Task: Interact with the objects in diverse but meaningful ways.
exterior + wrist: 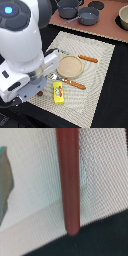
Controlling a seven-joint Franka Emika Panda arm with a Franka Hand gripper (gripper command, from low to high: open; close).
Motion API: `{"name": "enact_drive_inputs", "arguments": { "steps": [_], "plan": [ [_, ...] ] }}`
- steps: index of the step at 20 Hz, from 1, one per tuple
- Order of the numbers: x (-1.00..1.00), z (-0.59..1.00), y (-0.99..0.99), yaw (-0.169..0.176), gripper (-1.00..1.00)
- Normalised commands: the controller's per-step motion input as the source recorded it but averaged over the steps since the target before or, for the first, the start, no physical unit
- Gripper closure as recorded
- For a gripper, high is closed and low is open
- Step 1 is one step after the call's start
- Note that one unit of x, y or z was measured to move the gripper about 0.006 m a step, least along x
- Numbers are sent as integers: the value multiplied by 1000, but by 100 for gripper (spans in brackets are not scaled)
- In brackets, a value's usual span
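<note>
The dark brown sausage (68,180) fills the wrist view as a long reddish-brown rod lying over the woven placemat (105,173), its rounded end reaching just past the mat's edge above the dark tabletop (100,240). In the exterior view only a small reddish tip (39,93) shows beneath the arm's white wrist, at the mat's near corner. Whether the jaws are open or closed on the sausage cannot be told; the wrist housing hides them.

Just beside that, the yellow rectangular box (59,92) with its red-green label lies flat on the mat. Farther in sits the tan round plate (69,66), with 1 orange-handled utensil (88,59) on its far side and another (73,83) on its near side.
</note>
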Motion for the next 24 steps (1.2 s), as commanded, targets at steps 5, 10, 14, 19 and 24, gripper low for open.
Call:
{"name": "enact_drive_inputs", "arguments": {
  "steps": [5,10,14,19,24],
  "plan": [
    [-648,450,426,56,-100],
    [-561,242,384,27,-100],
    [-548,208,345,38,-100],
    [-483,125,358,94,-100],
    [-383,3,385,170,-100]
  ]
}}
